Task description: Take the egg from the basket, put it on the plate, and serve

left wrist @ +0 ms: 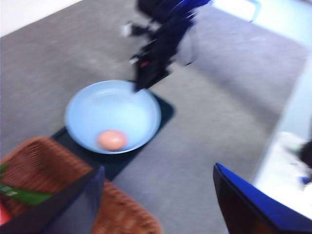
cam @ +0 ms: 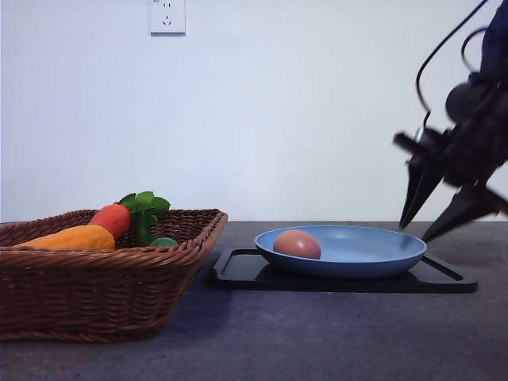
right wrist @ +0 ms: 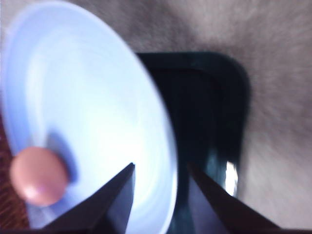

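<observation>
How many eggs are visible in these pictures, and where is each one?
1. The egg lies in the blue plate, on the side nearest the basket. None shows among the vegetables in the basket, though its wall may hide more.

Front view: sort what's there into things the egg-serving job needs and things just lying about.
Job: egg, plate, basket, right gripper with fingers apart at the plate's rim.
Lying about: black tray, red-orange vegetable, yellow-orange vegetable, wall socket.

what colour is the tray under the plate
Black; the flat rectangular tray shows best in the front view.
</observation>
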